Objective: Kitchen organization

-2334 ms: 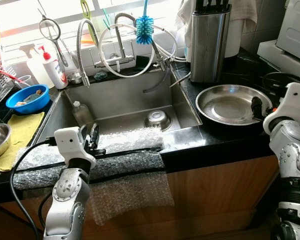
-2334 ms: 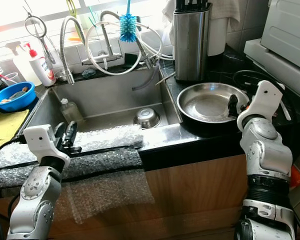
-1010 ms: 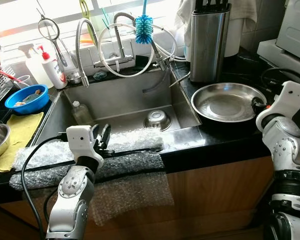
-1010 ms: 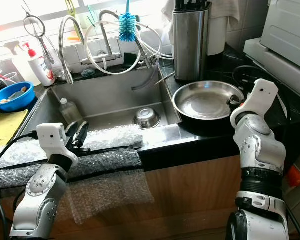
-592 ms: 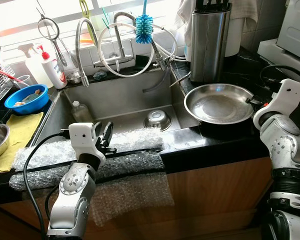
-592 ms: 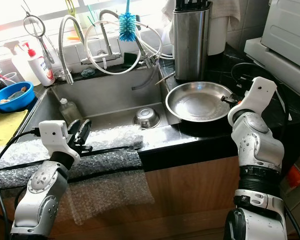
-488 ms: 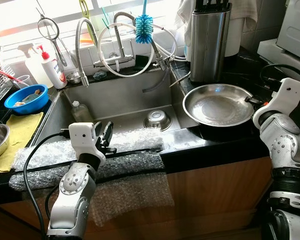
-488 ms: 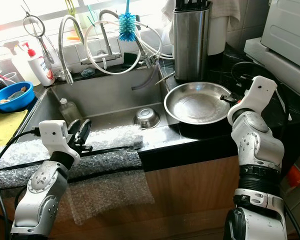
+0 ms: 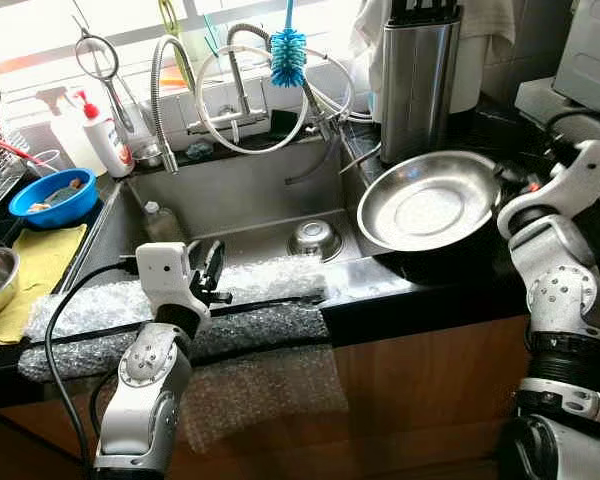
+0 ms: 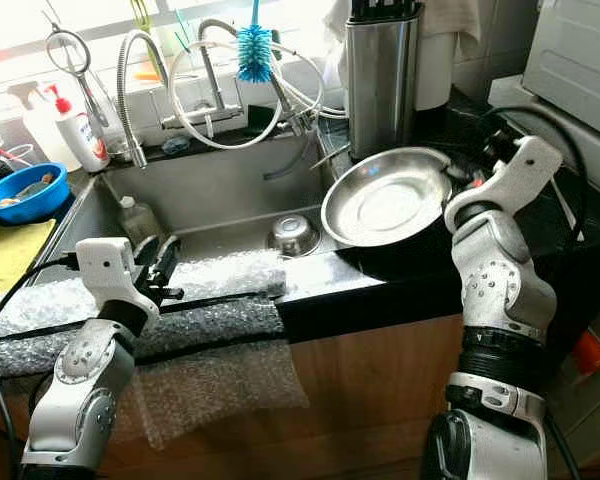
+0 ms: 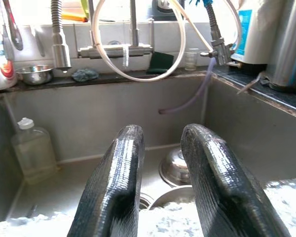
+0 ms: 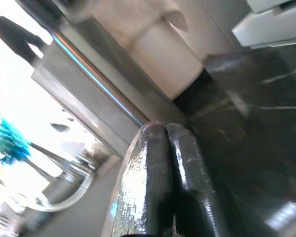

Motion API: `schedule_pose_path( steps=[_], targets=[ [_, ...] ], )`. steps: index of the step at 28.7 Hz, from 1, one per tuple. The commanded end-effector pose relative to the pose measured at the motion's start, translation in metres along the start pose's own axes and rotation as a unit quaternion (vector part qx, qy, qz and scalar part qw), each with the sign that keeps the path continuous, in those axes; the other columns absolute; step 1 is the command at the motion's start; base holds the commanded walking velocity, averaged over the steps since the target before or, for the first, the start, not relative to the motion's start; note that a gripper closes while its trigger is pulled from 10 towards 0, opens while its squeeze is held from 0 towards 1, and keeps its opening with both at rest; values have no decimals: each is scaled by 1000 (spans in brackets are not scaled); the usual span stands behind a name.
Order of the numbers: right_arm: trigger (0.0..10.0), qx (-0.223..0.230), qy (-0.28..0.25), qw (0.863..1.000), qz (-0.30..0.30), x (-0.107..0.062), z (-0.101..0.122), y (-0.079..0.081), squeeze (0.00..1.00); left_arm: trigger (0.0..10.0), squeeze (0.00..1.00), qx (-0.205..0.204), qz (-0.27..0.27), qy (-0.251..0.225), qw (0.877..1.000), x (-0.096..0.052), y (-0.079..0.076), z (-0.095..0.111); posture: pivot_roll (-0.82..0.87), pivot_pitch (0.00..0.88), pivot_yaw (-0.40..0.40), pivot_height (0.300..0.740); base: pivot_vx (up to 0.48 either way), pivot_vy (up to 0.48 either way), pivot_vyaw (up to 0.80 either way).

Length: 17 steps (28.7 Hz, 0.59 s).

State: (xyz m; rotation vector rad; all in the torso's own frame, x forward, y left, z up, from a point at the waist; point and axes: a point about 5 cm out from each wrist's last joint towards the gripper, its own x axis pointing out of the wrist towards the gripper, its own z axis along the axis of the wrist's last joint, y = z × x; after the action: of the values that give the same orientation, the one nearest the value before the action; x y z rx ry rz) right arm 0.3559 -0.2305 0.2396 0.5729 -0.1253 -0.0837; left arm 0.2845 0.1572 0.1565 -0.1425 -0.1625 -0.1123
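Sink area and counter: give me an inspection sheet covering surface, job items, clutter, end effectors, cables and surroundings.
Surface: black counter around a steel sink; bubble wrap draped over the sink's front edge.
Job's things: large steel pan, tilted up on its right side, its open face turned toward the sink; small steel bowl and plastic bottle inside the sink.
Clutter: blue bowl, yellow cloth, soap bottle, blue brush, knife block.
End effectors: right end effector shut on the pan's rim; left end effector open, empty, above the bubble wrap.
Cables: black cable looping from the left wrist.
Surroundings: window, faucets with hoses.
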Motion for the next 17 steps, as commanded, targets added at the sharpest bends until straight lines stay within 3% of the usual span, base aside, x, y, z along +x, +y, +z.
schedule_pose_path(
  steps=[1,10,16,17],
  targets=[
    [10000,21,-35,999,29,0,12,13,0,10000,0,9,17,-11,1000,2,6,5,-92,0,169,740,0,0,0],
    [10000,79,-59,995,32,-1,13,11,0,10000,0,10,19,-14,1000,2,6,6,-92,0,170,740,0,0,0],
    [10000,71,-53,996,13,-2,7,6,0,10000,0,11,17,-14,1000,2,5,6,-92,0,173,740,0,0,0],
    [4784,76,-57,995,12,-2,7,6,0,10000,0,11,17,-14,1000,2,5,6,-91,0,173,740,0,0,0]
  ],
)
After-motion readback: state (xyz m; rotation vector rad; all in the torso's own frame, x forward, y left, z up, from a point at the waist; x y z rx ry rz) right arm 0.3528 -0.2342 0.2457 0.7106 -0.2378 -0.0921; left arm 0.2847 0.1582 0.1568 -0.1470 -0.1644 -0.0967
